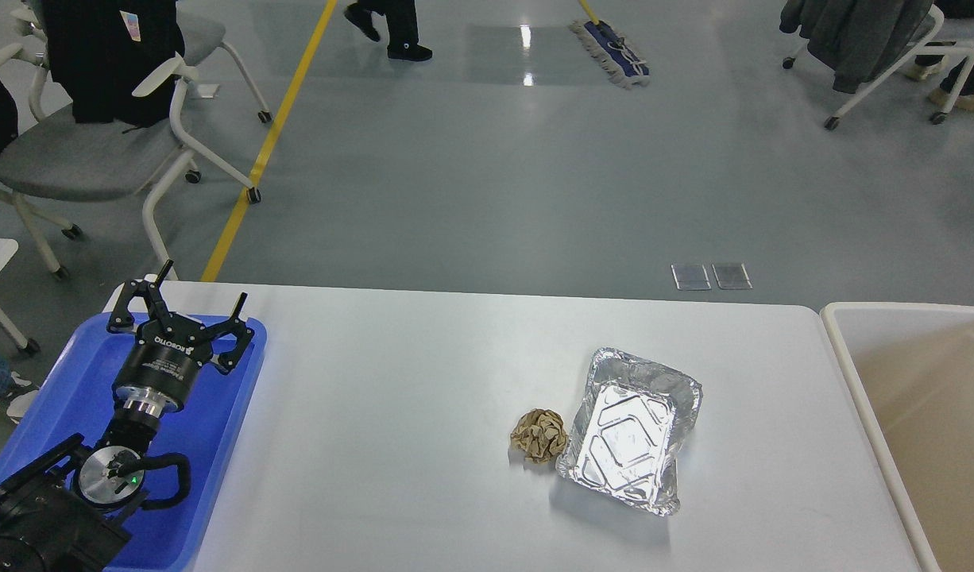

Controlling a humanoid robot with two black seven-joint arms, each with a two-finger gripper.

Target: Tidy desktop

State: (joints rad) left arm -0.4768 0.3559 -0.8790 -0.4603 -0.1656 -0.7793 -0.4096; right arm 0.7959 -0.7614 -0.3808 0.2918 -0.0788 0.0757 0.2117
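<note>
The desktop [423, 397], a smooth white tabletop with rounded corners, fills the lower half of the frame from the left side almost to the right edge. Behind it, across the upper half, lies a grey floor [535, 183] crossed by a yellow line [272, 139] running from the top centre down to the left. A grey chair [82, 151] with white legs stands in the upper left, and a blue mop head [614, 52] rests on the floor at the top centre-right. A beige rimmed bin [916, 413] sits at the right edge of the frame, just beside the desktop's right end. A blue plastic tray [217, 445] lies on the desktop's lower left corner. Over that tray, the robot's left arm comes up from the bottom left corner, and the left gripper [197, 314] is above the tray's far edge with its two black fingers spread wide and nothing between them. Right of centre on the desktop, an empty foil container [630, 429] lies tilted slightly, and a crumpled ball of brown paper [539, 434] sits touching its left side. The right gripper does not appear anywhere in the frame.
</note>
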